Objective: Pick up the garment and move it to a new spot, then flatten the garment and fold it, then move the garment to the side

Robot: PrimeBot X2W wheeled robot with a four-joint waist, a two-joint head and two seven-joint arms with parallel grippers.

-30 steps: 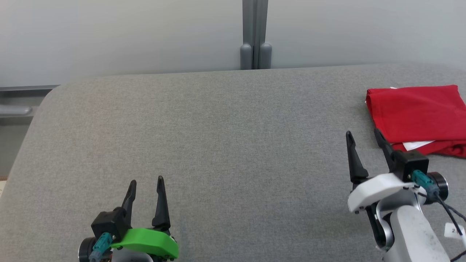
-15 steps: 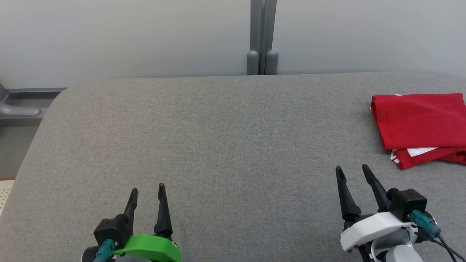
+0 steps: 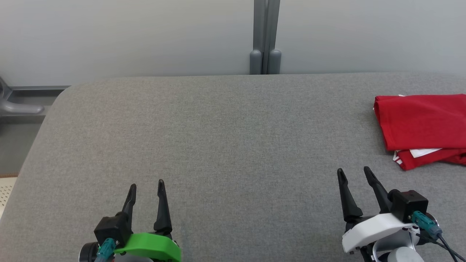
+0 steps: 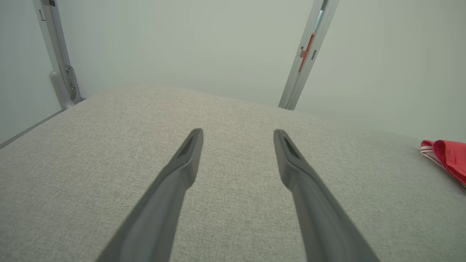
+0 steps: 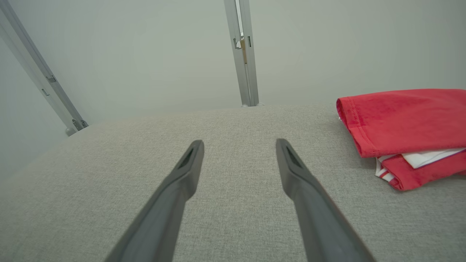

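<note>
Nearest to us, the left end effector (image 3: 146,183) with its green mount hovers low over the near left of the grey fabric-covered table (image 3: 218,138), its two dark fingers spread wide and holding nothing. Across from it, at the near right, the right end effector (image 3: 353,169) with its white mount is likewise fully apart and empty, fingers pointing away from us and leaning slightly left.

Further out, the folded red cloth garment (image 3: 418,120) lies flat at the table's right side, ahead of the right end effector and off to its right, not touching it. Its long axis runs left to right, and its right end passes beyond the head view's edge. A strip of white and striped trim peeks out along its near edge. We judge the right arm clearly the nearer one; the left is well apart, with bare table between. The garment already looks folded and set aside.

Beyond the table's far edge stand a grey metal post (image 3: 265,36) and a pale wall (image 3: 127,36).
</note>
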